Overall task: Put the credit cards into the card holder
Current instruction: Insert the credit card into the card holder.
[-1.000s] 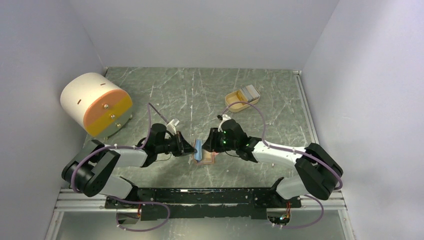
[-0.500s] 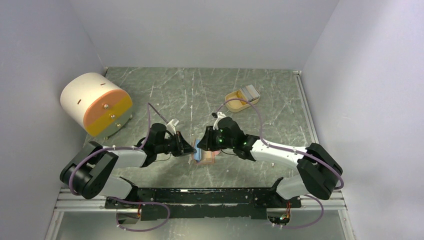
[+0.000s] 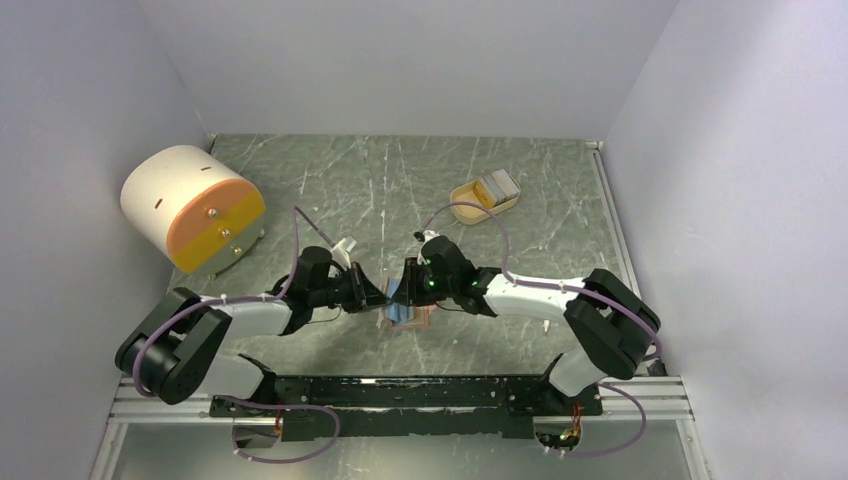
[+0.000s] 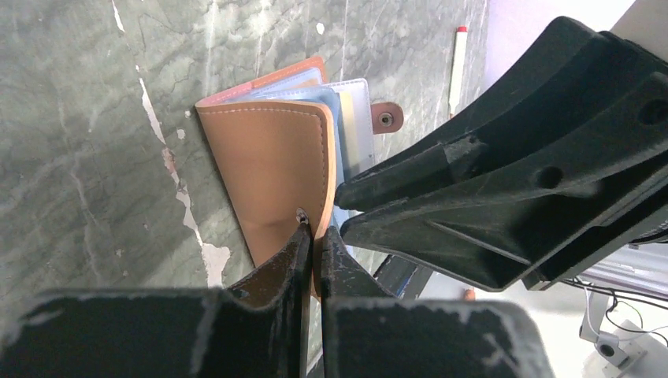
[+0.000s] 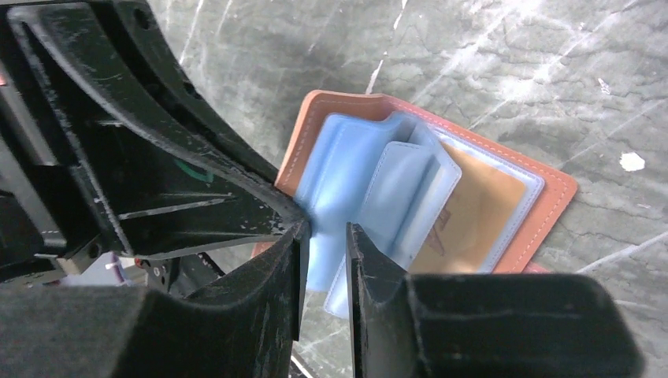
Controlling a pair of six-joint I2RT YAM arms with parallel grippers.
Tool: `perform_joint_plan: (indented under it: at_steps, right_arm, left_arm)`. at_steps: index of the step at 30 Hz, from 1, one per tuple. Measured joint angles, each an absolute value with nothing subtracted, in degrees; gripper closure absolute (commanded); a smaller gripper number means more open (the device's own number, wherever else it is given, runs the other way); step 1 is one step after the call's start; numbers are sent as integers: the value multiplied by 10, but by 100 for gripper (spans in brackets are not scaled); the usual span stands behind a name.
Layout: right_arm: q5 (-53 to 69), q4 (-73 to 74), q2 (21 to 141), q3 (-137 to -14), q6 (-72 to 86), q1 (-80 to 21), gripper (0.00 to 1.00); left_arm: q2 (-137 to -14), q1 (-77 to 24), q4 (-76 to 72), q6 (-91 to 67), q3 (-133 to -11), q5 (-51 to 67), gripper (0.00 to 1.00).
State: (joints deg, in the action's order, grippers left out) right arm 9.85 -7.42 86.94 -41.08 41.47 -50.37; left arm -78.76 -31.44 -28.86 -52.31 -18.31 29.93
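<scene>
Card holder (image 3: pixel 410 318) lies open on the green marbled table (image 3: pixel 400 180), near its front edge, between the two arms. The left gripper (image 4: pixel 313 236) has its fingers pressed together on the edge of the tan cover (image 4: pixel 268 173), holding that flap lifted off the table while the other half lies flat. The snap tab (image 4: pixel 385 118) sticks out from the right side. Inside, light blue leaves (image 5: pixel 354 173) fan up from the fold. The right gripper (image 5: pixel 324 256) sits just opposite, fingertips slightly apart at the edge of one blue leaf; I cannot tell whether they grip it. Both grippers almost touch over the holder. Grey-white credit cards (image 3: pixel 497 186) rest in a beige oval tray (image 3: pixel 462 195), well apart at the far right. A white-and-orange drum (image 3: pixel 190 205) stands at the far left.
</scene>
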Motion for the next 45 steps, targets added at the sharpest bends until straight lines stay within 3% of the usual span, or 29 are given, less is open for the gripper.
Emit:
perform_joint_plan:
  at_steps: [13,21,26,30,37,45]
  right_arm:
    - [73,-48,885,-416,408,-503,73]
    - [64,-49,928,-416,400,-502,74]
    - [61,-57,931,-416,399,-502,74]
    - [59,-55,930,-416,397,-502,72]
    - [34,-2,901,-441,364,-490,58]
    - [-32,72,882,-553,265,-416,43]
  left_arm:
    - [-731,-314,-199,-515,-183,247,87]
    - [-725,-306,-147,-515,-183,219,68]
    - [-723,-302,-156,-519,-183,227,65]
    - [-742,-302,-183,-519,-183,243,67]
    - [-757,-302,-189,-516,-183,249,84]
    - [-753,-302,-190,-505,-183,259,86]
